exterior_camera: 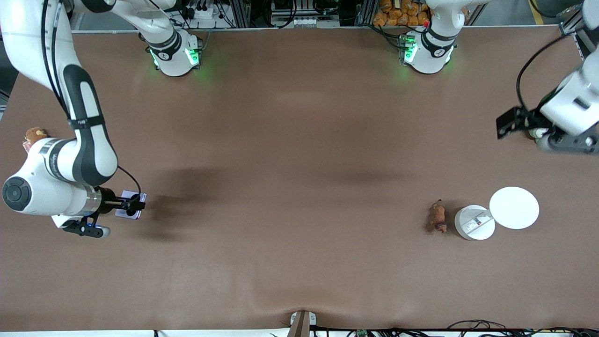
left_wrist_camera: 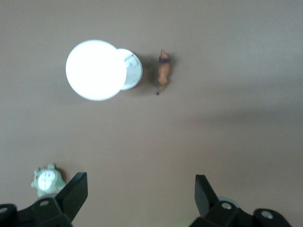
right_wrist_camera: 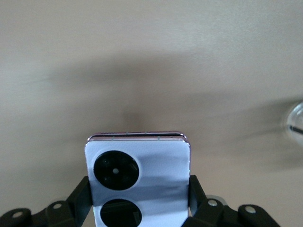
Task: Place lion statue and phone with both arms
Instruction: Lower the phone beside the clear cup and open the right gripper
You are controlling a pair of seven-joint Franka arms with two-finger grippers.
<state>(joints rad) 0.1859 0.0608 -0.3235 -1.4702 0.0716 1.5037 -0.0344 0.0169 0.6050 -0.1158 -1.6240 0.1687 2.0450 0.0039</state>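
While the right gripper (exterior_camera: 133, 206) clamps the lavender folded flip phone (exterior_camera: 130, 205) above the table, the left gripper (left_wrist_camera: 141, 191) hangs open, well apart from the small reddish-brown lion statue (exterior_camera: 438, 216).

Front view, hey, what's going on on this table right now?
Two arms are at work. The right tool is shut on the phone, gripping it by its edges at the right arm's end of the table. The left tool is open, up over the left arm's end, holding nothing. The lion statue lies untouched on the table beside a small white round container, which has a larger white disc next to it.
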